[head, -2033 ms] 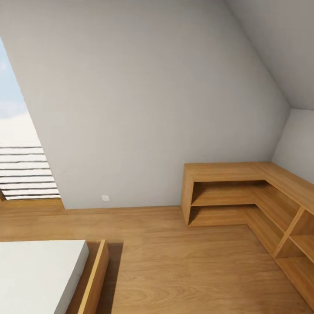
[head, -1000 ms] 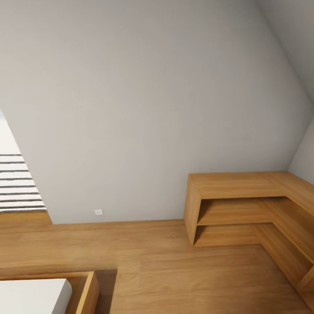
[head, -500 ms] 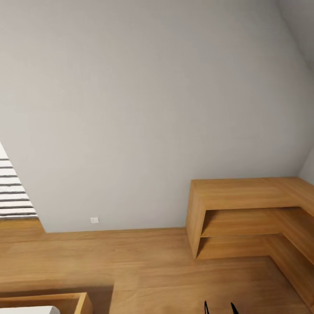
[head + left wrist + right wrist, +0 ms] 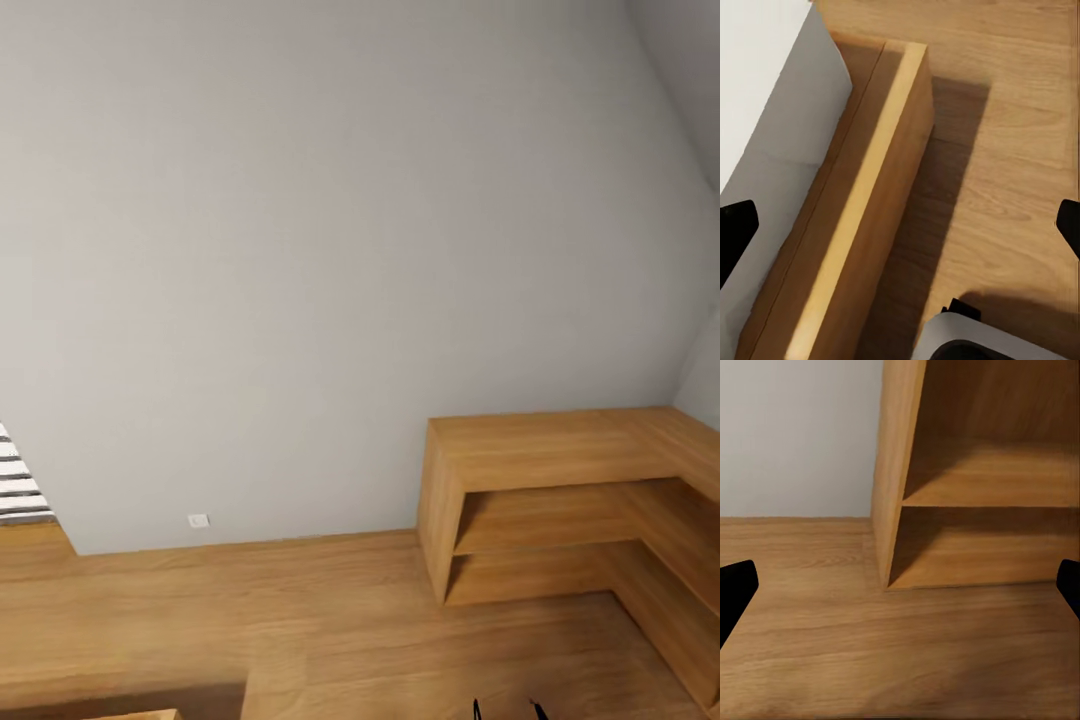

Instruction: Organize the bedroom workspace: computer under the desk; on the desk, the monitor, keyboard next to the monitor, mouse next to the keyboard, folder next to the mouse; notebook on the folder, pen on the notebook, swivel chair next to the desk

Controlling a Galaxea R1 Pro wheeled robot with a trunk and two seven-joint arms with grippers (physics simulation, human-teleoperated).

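— Which way does the desk lie from either pincer?

— I cannot tell. None of the workspace things is in front of the robot. The head view takes in a grey wall (image 4: 300,250), a wooden floor (image 4: 300,620) and a low wooden L-shaped shelf unit (image 4: 560,480) at the far right, which is not the black desk.

— And the arms?

— The right gripper (image 4: 900,585) has its two black fingertips (image 4: 735,585) spread wide apart with nothing between them, facing the near end of that shelf unit (image 4: 967,495). The left gripper (image 4: 900,225) is likewise spread and empty, looking down on a wooden bed frame (image 4: 862,225) with a white mattress (image 4: 772,90) beside it.

— So which arm is nearer the folder or the chair?

— Neither can be judged nearer. My judgement is that the base has to turn or drive until the desk and swivel chair come into the head view; only then does a choice of arm make sense.
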